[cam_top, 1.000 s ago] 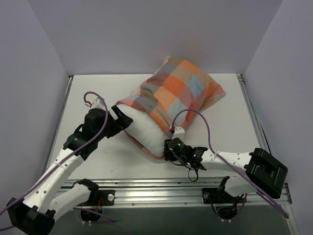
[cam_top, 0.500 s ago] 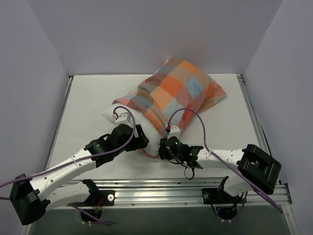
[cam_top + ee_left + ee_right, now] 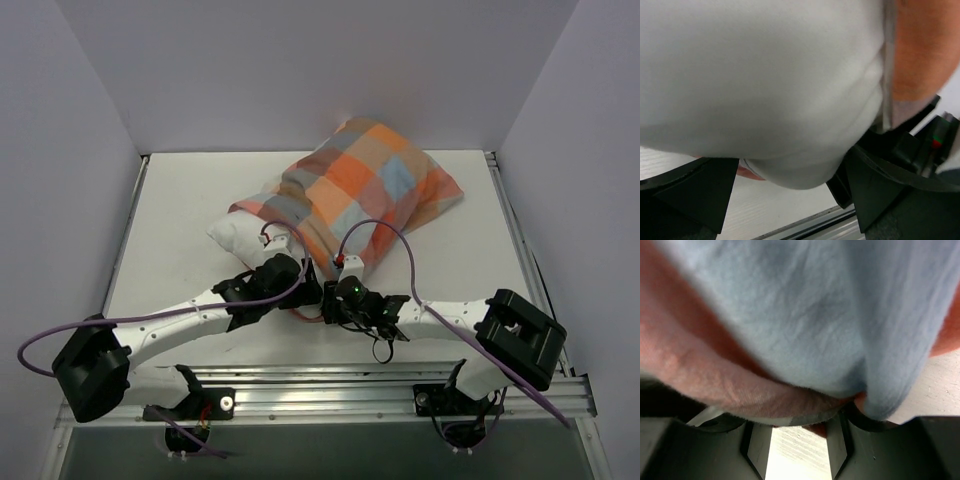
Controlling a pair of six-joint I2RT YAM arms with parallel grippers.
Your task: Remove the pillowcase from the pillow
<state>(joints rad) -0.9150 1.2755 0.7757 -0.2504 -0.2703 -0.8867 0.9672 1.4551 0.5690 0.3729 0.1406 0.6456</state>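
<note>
Left fingers (image 3: 695,195): standing spread, flanking the pillow (image 3: 765,75).
Right fingers (image 3: 757,445): pinching the near hem of the pillowcase (image 3: 365,185).
Desk (image 3: 180,190): carrying pillow and pillowcase.

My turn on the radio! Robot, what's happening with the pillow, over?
Left gripper open, fingers either side of the pillow. Right gripper at the pillowcase hem, grip unclear. Cover mostly on, one white end out. Nothing blocking.

A white worktop (image 3: 170,210) spans the scene, with a ribbed aluminium rail (image 3: 330,385) running left to right along its near edge. Plain pale lilac walls (image 3: 300,70) close off its left, right and far sides.
</note>
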